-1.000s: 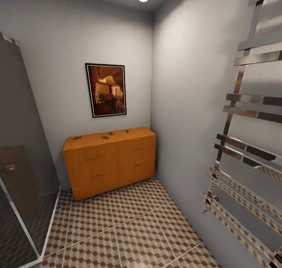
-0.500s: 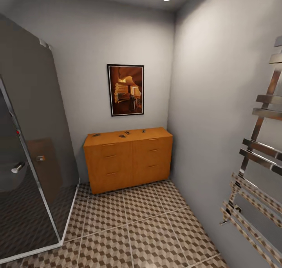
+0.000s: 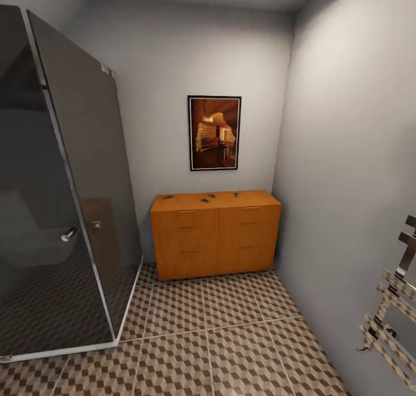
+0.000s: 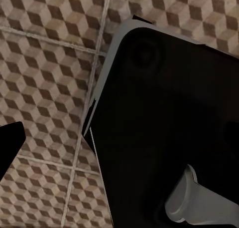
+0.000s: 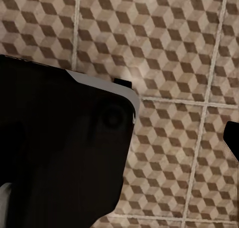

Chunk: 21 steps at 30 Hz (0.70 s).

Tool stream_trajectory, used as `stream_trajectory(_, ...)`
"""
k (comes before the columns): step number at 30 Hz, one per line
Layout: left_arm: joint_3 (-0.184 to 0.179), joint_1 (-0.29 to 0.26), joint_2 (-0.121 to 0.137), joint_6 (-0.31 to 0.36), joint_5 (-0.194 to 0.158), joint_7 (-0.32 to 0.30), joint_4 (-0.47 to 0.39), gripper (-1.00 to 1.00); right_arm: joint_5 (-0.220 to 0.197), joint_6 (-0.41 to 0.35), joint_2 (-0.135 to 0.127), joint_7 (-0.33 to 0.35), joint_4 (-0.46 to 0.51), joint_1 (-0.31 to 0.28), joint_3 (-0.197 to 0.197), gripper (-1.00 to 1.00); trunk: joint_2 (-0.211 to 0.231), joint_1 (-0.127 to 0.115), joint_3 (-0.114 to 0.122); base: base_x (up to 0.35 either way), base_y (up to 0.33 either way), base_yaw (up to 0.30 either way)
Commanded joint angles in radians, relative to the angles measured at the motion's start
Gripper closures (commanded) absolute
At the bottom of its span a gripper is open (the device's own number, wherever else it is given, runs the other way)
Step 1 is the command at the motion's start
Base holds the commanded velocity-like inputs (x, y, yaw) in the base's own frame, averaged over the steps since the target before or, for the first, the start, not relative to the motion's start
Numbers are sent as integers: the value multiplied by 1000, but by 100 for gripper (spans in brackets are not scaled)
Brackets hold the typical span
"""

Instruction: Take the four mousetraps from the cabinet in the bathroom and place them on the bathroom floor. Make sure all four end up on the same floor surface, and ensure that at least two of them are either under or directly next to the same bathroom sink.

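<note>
Both wrist cams pointed down past the robot's dark body, w/ a black fingertip at frame edge; gripper state couldn't be told.

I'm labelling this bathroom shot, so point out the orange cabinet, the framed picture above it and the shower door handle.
cabinet (image 3: 216, 240), head view, middle of its drawer fronts.
framed picture (image 3: 214, 133), head view, centre of the print.
shower door handle (image 3: 69, 234), head view, the chrome lever.
</note>
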State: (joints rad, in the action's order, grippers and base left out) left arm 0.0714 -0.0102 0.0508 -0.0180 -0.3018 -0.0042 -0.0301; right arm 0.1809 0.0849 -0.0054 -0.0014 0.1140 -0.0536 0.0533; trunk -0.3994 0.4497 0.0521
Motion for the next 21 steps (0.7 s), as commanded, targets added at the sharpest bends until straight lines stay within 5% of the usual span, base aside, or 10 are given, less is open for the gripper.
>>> stream_trajectory(1,7,-1,0,-2,-1,0,1,-100,2,3,-1,0,0,0,5,-100,-1,0,0,0,0,290)
stream_trajectory(11,7,-1,0,-2,0,0,1,-100,2,3,-1,0,0,0,5,-100,-1,0,6,0,0,242)
stream_trajectory(21,7,-1,-1,-5,0,0,1,-100,2,3,-1,1,0,0,4,-100,-1,0,20,0,0,74)
